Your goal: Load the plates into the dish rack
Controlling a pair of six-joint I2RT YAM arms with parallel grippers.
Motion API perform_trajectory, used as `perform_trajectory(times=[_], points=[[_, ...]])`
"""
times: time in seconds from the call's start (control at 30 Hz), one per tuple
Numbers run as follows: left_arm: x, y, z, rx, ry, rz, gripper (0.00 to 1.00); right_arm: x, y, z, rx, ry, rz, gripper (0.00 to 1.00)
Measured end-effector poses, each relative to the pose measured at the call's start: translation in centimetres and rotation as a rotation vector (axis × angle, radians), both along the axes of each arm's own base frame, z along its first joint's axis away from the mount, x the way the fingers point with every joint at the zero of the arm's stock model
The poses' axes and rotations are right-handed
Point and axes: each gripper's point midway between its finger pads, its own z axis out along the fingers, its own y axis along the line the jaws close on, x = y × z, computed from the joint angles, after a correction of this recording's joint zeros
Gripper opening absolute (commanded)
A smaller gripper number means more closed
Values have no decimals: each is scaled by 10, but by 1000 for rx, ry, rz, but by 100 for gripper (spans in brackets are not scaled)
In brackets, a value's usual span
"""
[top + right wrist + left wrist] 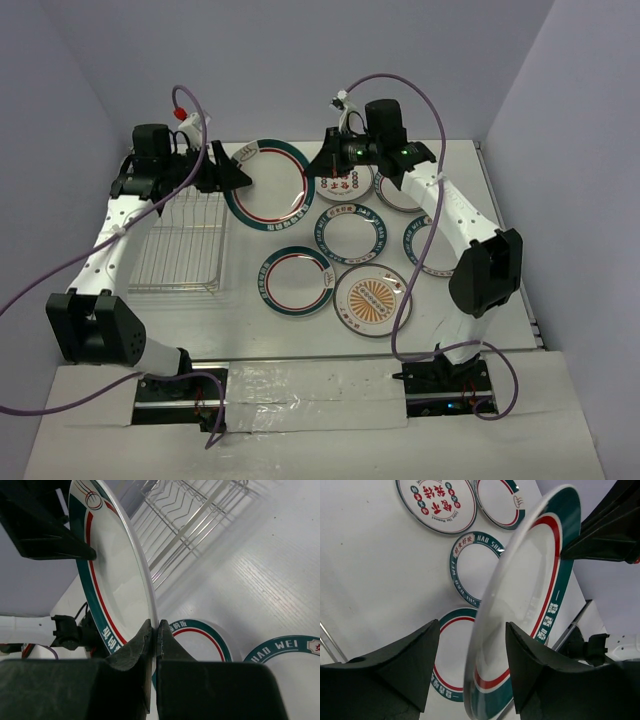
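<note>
The right gripper (323, 167) pinches the raised teal-rimmed white plate (268, 185); the left gripper (236, 176) straddles its opposite rim, jaws spread. The silver wire rack (180, 250) lies leftward, nearer the left gripper.

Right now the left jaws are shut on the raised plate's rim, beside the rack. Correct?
No: the right jaws are shut on the raised plate's rim, away from the rack. The right wrist view shows that pinch; the left jaws straddle the opposite edge.

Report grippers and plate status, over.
Right gripper shut on rim of lifted plate. Left gripper open, straddling opposite rim. Dish rack unloaded, nothing seen blocking it.
</note>
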Motion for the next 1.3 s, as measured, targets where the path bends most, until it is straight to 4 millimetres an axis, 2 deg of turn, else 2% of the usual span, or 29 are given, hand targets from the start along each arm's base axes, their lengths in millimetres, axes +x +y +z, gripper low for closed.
perform_trajectory(times=[0.1,0.27,0.37,0.4,0.43,0.47,0.5,0.53,0.57,0.6,0.67,0.73,0.83,0.9,1.1,1.2,1.3], points=[[-1,-2,-6,-12,25,-7,56,-3,2,5,13,-9,14,0],[-5,-6,-2,-38,30,-31,47,-4,3,7,23,-17,21,0],[-8,-9,-1,-58,42,-44,28,-5,4,6,25,-12,23,0],[-9,-10,0,-64,44,-51,10,-6,4,6,24,-13,24,0],[-11,-11,1,-77,52,-61,0,-4,3,6,20,-15,18,0],[-15,-14,5,-101,53,-93,0,-1,1,4,14,-17,3,5],[-17,-15,8,-105,44,-103,0,-2,0,4,18,-6,4,23],[-18,-16,8,-105,43,-105,0,-2,-1,4,22,9,2,33],[-18,-16,8,-108,47,-105,0,-2,-1,4,23,11,-4,49],[-17,-16,8,-102,45,-97,0,-4,1,5,28,16,2,76],[-12,-11,3,-66,51,-45,0,-6,5,7,37,26,7,84],[-7,-3,0,-28,58,17,0,-5,5,9,43,28,-2,100],[7,22,5,71,23,187,0,-3,0,13,58,47,-23,100],[13,45,18,136,-29,317,0,3,-10,18,69,52,-55,100],[13,116,76,321,-232,702,0,39,-66,26,76,39,-222,100],[12,132,83,446,-285,799,0,51,-85,25,67,34,-281,100],[17,133,71,586,-290,819,0,53,-90,21,48,34,-300,100]])
